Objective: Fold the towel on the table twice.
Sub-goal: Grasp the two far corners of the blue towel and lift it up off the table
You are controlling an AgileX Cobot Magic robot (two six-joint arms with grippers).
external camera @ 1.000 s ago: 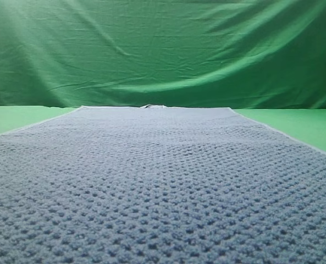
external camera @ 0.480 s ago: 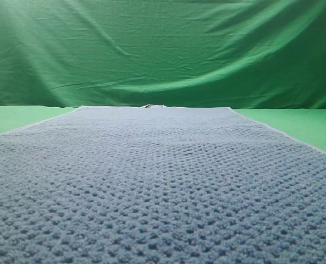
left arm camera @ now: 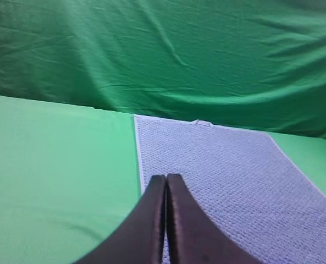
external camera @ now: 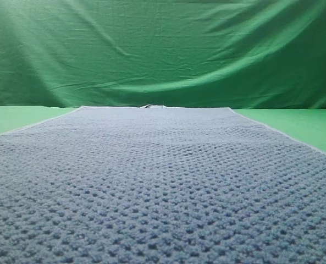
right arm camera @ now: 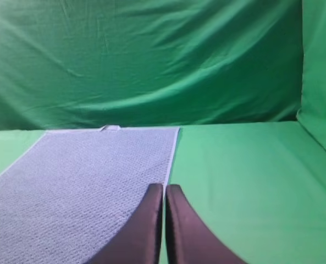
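Fingers (left arm camera: 152,220) (right arm camera: 152,225) pressed together both sides, towel (external camera: 163,181) flat, tag (left arm camera: 202,123) perhaps upturned

You see the towel (external camera: 163,181) as bumpy matt waffle-knit cloth, the table (left arm camera: 53,165) smooth, the backdrop (external camera: 163,49) wrinkled fabric.

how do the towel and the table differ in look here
The towel is blue-grey; the table is plain green. The towel has a bumpy waffle texture, while the table looks smooth. The towel has a thin pale edge trim and a small white tag at its far edge; the table shows no markings. The table is also wider, showing on both sides of the towel. Both lie flat, with no fold visible in the towel.
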